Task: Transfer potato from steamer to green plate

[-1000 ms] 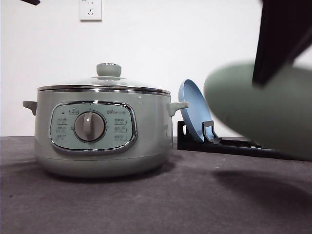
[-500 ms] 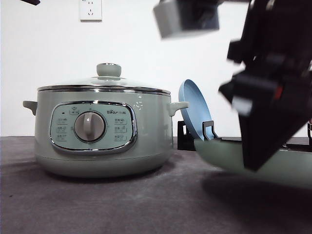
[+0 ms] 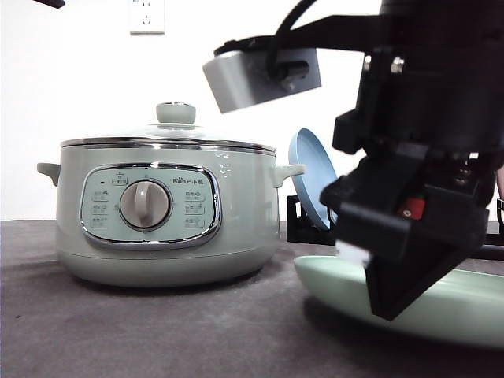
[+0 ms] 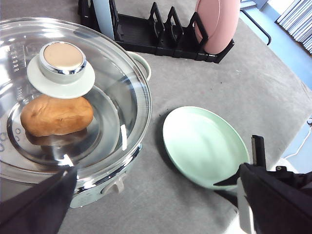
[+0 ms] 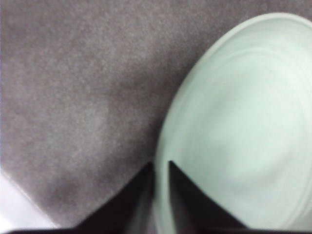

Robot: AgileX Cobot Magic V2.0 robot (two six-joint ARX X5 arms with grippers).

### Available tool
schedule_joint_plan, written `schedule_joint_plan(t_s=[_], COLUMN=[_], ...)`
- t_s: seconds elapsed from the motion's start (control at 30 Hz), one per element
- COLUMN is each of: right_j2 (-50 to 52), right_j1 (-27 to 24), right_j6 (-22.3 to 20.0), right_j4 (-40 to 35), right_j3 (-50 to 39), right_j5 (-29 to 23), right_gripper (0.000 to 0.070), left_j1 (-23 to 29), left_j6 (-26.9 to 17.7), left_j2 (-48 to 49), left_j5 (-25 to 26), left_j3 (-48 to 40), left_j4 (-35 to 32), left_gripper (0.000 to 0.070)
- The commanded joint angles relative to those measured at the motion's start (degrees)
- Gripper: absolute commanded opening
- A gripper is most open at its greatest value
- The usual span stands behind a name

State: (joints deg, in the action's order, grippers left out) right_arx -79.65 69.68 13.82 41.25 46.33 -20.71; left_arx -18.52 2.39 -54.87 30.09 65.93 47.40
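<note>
The steamer (image 3: 157, 213) stands at the left of the grey table with its glass lid (image 4: 122, 97) on. Through the lid the potato (image 4: 56, 114) lies inside, under the lid's knob (image 4: 61, 61). The green plate (image 3: 472, 307) lies flat on the table right of the steamer (image 4: 112, 180). My right gripper (image 3: 394, 311) is shut on the near rim of the green plate (image 5: 234, 122), and that rim sits between its dark fingers (image 5: 139, 200). High above the steamer, my left gripper (image 4: 145, 176) hangs open with nothing in it.
A black dish rack (image 4: 146, 34) stands behind the steamer and the green plate (image 4: 202, 144), holding a blue plate (image 3: 311, 185) and a pink plate (image 4: 217, 24). The table's edge (image 4: 292, 141) runs close to the right of the green plate.
The green plate, held tilted in the air a second ago, has come down flat onto the table. The right arm came down with it and now looms in front. The steamer is unmoved.
</note>
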Motion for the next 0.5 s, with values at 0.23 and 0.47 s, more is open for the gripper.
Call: schedule_joint_plan(t_s=[0.23, 0.47], right_j2=[7.16, 16.79], right_j1=[-0.2, -4.74], right_j6=[2.07, 3.95], right_j4=[1.1, -1.69], right_j3=[2.27, 5.22], right_j5=[5.78, 11.02], right_gripper=[0.0464, 0.0485], left_j1=[-0.26, -0.26], left_j6=[-1.38, -1.47], left_j2=[-0.55, -0.55], left_j5=[0.35, 0.33], left_j3=[1.18, 1.18], left_j4=[-0.66, -0.66], left_gripper=[0.07, 0.07])
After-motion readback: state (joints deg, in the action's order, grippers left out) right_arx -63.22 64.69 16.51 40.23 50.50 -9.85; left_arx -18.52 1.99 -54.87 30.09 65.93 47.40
